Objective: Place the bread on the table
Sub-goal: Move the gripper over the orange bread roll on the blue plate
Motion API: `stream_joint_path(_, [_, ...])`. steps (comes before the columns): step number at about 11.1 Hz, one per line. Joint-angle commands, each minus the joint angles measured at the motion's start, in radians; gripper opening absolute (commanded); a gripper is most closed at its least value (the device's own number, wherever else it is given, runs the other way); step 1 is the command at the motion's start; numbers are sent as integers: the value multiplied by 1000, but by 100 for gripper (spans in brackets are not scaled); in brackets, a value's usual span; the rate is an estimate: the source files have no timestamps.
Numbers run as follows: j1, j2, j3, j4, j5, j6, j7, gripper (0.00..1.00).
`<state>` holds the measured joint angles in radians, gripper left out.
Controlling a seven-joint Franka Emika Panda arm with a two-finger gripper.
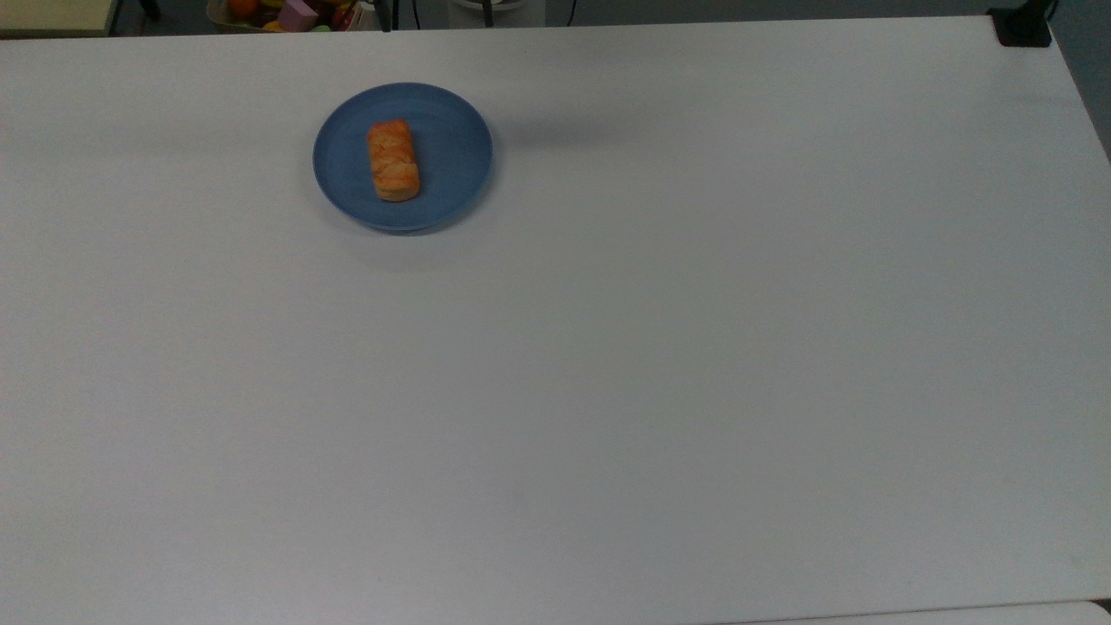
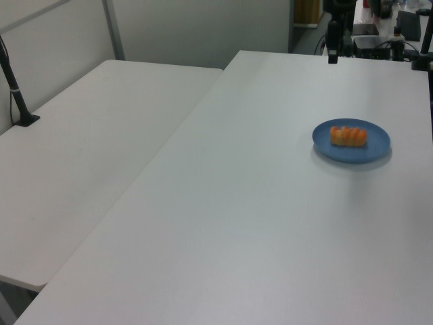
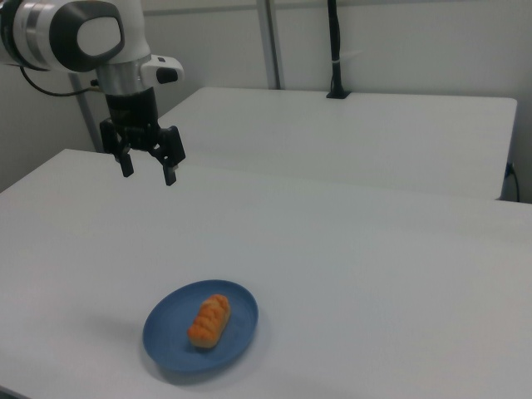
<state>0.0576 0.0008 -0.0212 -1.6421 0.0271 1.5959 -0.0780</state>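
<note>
- While the bread (image 3: 209, 321) lies on the blue plate (image 3: 166, 349), nothing is done.
- Gripper (image 3: 148, 168) hangs well above the plate, jaws apart, empty.
- Grasp, lift and placing on the table (image 3: 374, 274) remain.

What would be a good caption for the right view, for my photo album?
The robot's open hand hangs above a white table, away from the bread lying on a blue plate.

Top view overhead; left, right views oblique, prob. opposite sides, sharing plate (image 1: 451, 130).
</note>
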Motion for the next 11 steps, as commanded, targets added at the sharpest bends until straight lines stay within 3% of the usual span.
stream_joint_path(1, [17, -28, 0, -62, 13, -85, -32, 100])
stream_joint_path(7, [18, -25, -3, -289, -70, -103, -108, 100])
stream_joint_path(11, [2, -24, -31, -407, -143, 59, -169, 100])
